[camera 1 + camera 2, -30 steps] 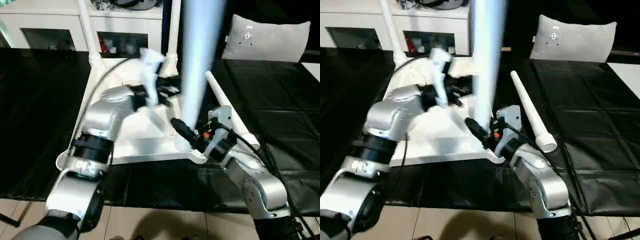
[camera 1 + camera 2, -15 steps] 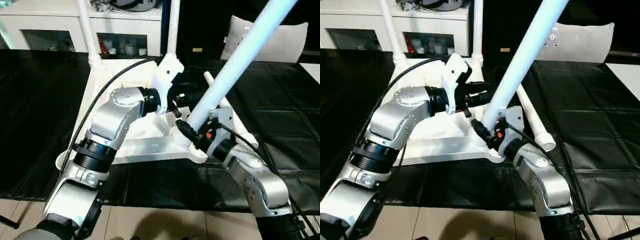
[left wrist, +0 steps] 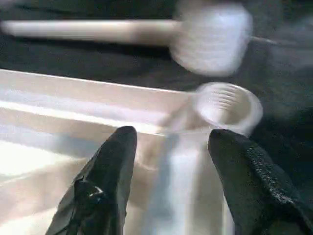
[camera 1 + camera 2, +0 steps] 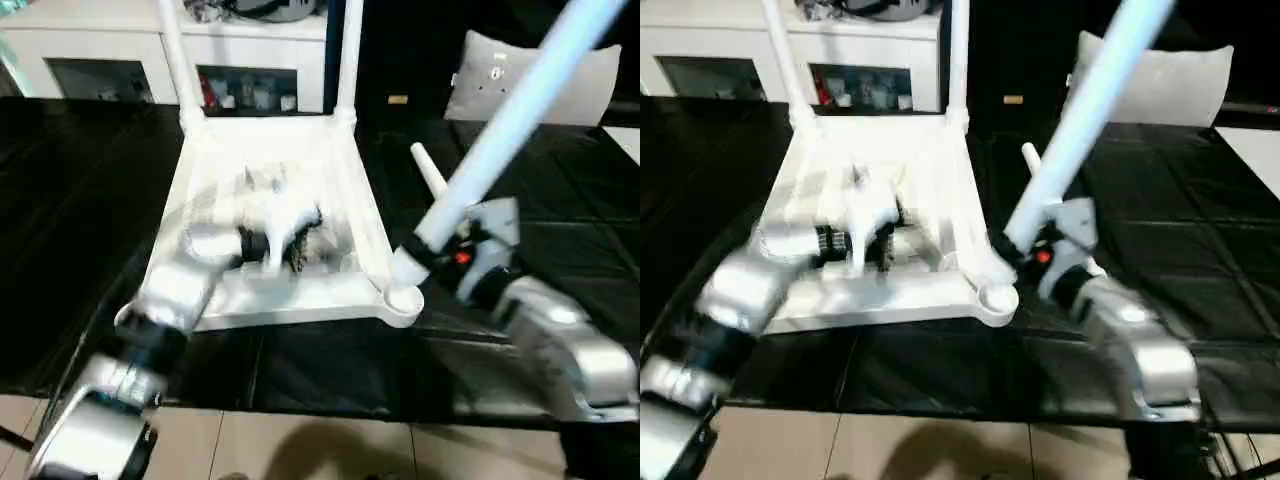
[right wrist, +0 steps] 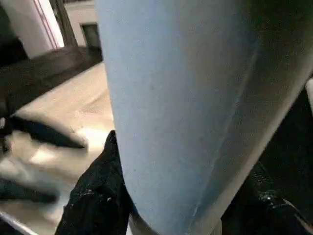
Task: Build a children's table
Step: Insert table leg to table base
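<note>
Left eye view: my right hand [image 4: 418,262] pinches a leg [image 4: 510,125] slanted just above the empty near-right socket [image 4: 402,297]. My left hand [image 3: 168,161], spread, hovers over the upturned tabletop [image 4: 270,170] on the black counter [image 4: 80,200]. A spare leg [image 4: 432,178] lies right; two far legs [image 4: 172,55] stand seated.

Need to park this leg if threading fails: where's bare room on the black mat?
Free: the black mat left of the tabletop, and the stretch right of the loose leg, below the cushion. Crowded: between tabletop and loose leg, where the right gripper holds its leg.
</note>
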{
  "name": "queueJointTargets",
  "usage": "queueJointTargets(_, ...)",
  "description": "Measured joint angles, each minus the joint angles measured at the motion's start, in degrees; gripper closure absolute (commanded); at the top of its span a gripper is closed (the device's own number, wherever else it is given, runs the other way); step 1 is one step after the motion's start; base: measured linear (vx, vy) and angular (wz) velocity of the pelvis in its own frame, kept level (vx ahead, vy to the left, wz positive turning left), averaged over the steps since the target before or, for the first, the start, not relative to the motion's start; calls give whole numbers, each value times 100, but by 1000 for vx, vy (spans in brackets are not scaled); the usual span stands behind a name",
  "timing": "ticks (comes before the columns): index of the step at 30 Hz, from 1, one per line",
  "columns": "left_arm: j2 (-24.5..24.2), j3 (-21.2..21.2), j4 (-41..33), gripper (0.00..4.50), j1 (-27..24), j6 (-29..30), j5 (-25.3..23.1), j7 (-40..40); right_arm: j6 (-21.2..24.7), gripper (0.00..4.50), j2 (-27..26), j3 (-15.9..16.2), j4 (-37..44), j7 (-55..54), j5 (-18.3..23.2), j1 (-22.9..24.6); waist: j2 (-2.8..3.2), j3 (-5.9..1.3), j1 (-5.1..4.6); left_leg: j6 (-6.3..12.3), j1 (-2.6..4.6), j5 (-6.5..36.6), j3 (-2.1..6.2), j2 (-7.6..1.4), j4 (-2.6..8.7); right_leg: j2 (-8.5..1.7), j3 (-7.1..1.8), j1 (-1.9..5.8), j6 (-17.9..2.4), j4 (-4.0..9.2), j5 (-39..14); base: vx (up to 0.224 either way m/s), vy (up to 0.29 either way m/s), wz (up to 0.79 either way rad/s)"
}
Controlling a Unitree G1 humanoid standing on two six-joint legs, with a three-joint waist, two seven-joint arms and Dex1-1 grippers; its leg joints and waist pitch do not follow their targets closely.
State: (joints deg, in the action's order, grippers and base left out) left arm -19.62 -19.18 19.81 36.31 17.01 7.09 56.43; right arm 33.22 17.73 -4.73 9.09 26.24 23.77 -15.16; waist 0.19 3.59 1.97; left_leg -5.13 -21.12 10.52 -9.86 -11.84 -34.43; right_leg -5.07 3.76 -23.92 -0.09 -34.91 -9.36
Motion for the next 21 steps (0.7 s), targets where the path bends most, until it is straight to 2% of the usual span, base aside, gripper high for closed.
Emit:
queueJointTargets(1,0,-142,61,179,-2,-144,-74,130,289,260,71,-35,71,-29,85,-6,0,0,-7,0,4,0,0,0,1,0,-1,3,19,0,-12,0,0,0)
queueJointTargets(4,18,-324,317,179,-11,-352,-244,232,523,260,249,-22,90,81,147,8,7,2,-25,-1,5,-1,0,0,0,1,-2,1,25,-1,-15,0,0,0)
queueJointTargets(7,32,-418,600,215,-11,-383,-298,408,433,260,450,32,151,312,136,101,16,0,-41,-1,5,0,0,-1,4,4,-2,-2,27,-1,-15,0,0,0)
queueJointTargets(11,36,-435,721,228,-9,-489,-358,443,357,260,457,92,200,428,130,179,22,-1,-36,-1,4,0,0,-2,7,5,-3,-4,27,0,-16,0,0,0)
queueJointTargets(12,34,-437,775,253,-7,-529,-387,431,357,260,466,108,235,437,129,200,23,-2,-32,-1,5,0,1,-2,8,5,-3,-3,27,2,-16,0,0,0)
queueJointTargets(21,101,-459,1283,317,38,-1120,-622,429,196,260,502,442,373,493,-114,364,23,-2,-24,0,6,0,1,-1,7,3,-2,0,27,6,-15,0,0,0)
